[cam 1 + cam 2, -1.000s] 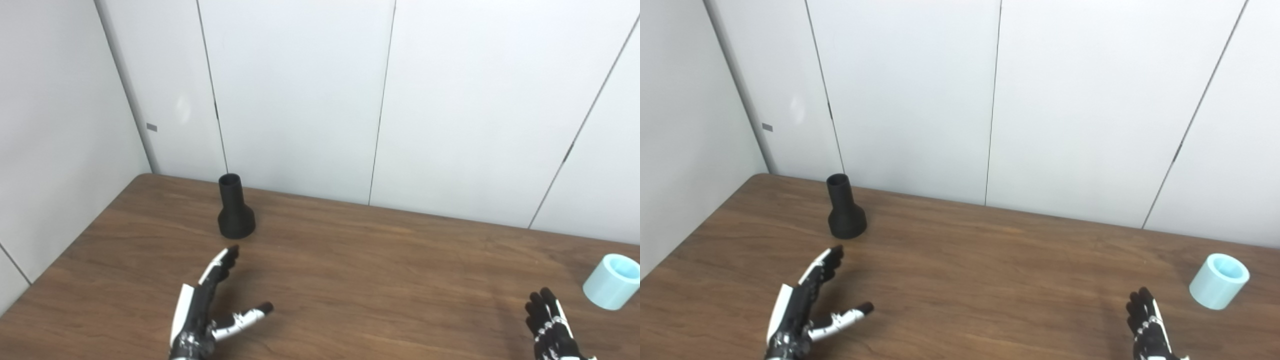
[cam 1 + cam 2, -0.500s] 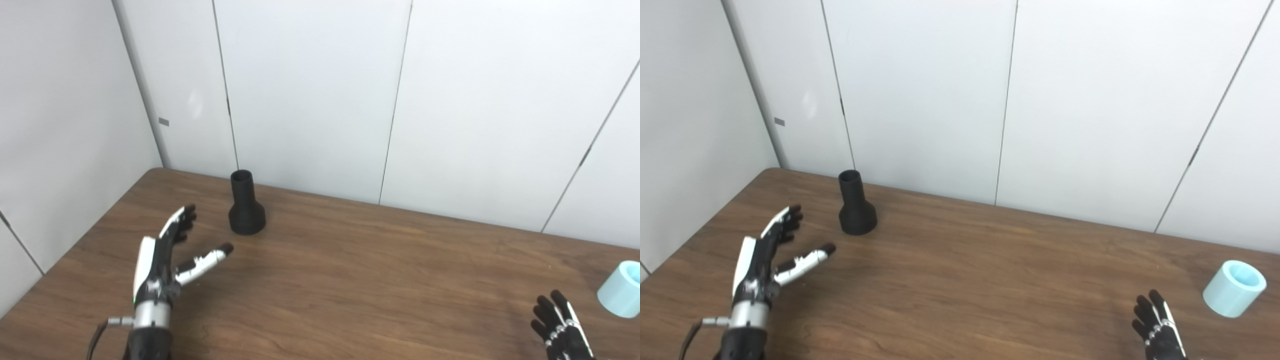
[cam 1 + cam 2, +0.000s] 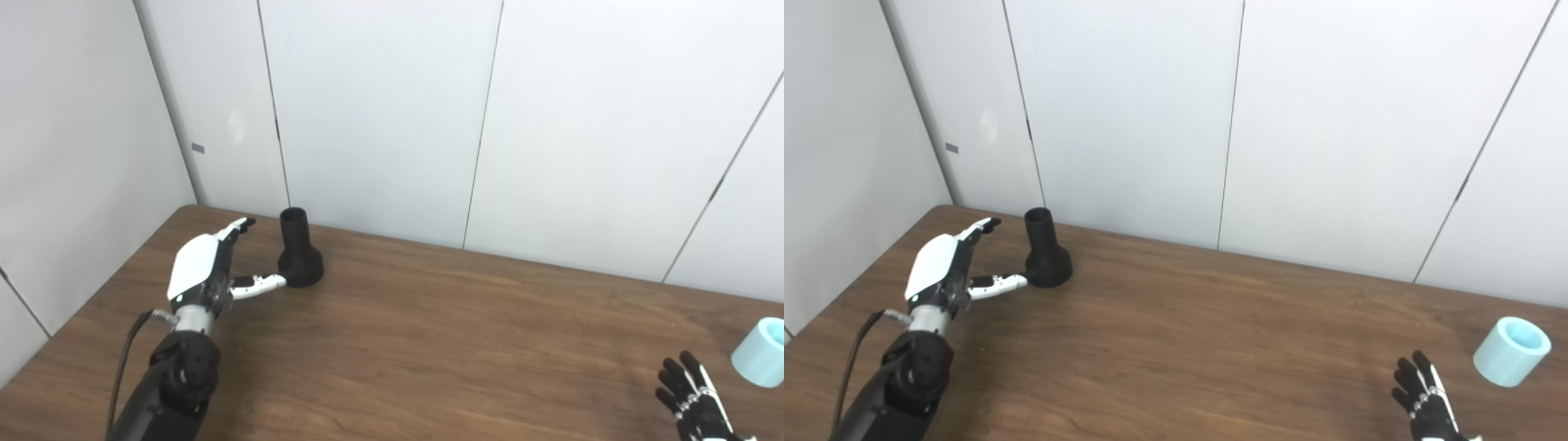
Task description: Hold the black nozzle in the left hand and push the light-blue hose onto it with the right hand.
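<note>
Left hand: the left hand (image 3: 205, 269) was spread beside the nozzle and held nothing; its thumb reached toward the flared base and looked to be at or just short of touching it, while the fingers (image 3: 236, 228) stretched past the neck on its left side.
Nozzle: the black nozzle (image 3: 299, 251) stood upright on the table (image 3: 429, 331) near the far left corner, close to the wall (image 3: 380, 116), wide base down and narrow open neck up.
Nozzle handling: it looked like stiff, matte moulded plastic, probably light and not fragile; the flare would likely resist slipping through a grasp. The better hold seemed to be around the lower neck and shoulder of the flare, leaving the upper neck free for the hose. Being light and tall for its base, it could tip if nudged sideways by the thumb.
Right hand: the right hand (image 3: 1427, 407) hovered low at the front right with fingers apart, empty, near the hose but not touching it.
Hose: the light-blue hose (image 3: 1511, 350) was a short, thick-walled tube standing slightly tilted at the far right of the table, open end up, well apart from the nozzle.
Hose handling: it seemed smooth and fairly rigid, perhaps a little slippery; a wrap around its outer wall looked best, keeping the bore clear.
</note>
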